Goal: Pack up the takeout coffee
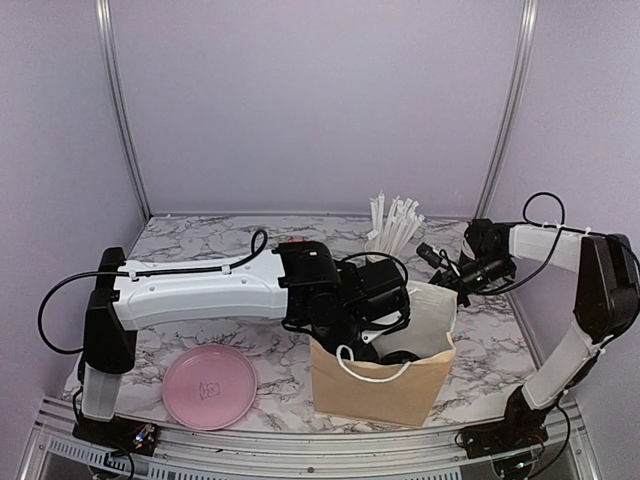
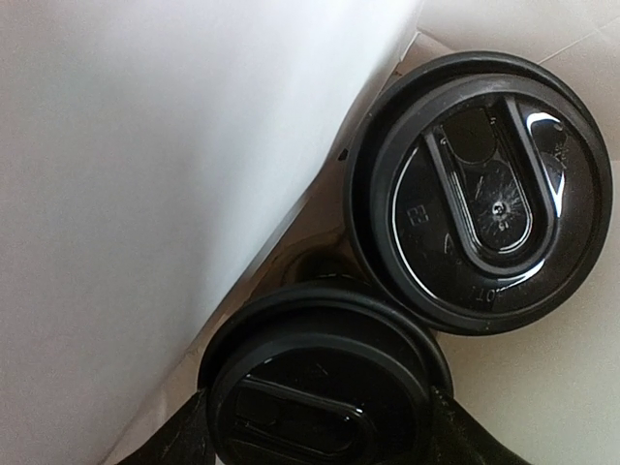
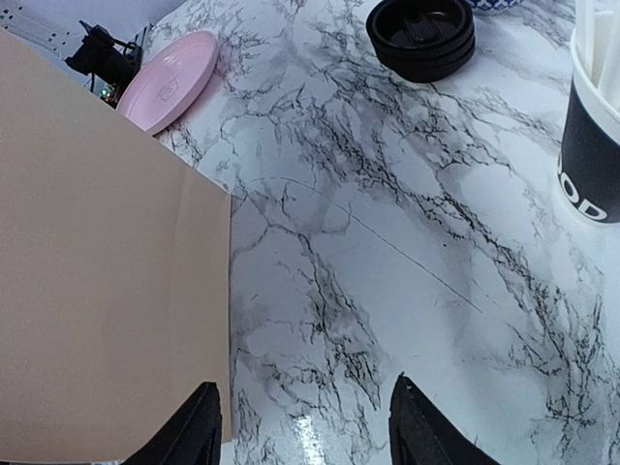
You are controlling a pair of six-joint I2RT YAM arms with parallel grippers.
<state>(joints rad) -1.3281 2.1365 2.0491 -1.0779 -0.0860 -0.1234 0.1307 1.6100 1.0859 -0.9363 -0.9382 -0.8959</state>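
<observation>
We're looking straight down on two takeout coffees standing upright inside the paper bag (image 2: 145, 194), both capped with glossy round black lids, the nearer cup (image 2: 320, 387) hard against the bag's white wall, the farther cup (image 2: 480, 194) just beside it, rims meeting.

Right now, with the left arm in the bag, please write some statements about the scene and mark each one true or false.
1. The paper bag holds two lidded cups. True.
2. The pink plate carries a cup. False: nothing stands on the plate.
3. The right gripper pinches a straw. False: its jaws stand apart above the marble table, with nothing between them.
4. The left gripper is down inside the bag, with the nearer cup between its fingers. True.
5. The straws lie flat on the table. False: they stand in a black cup.
</observation>
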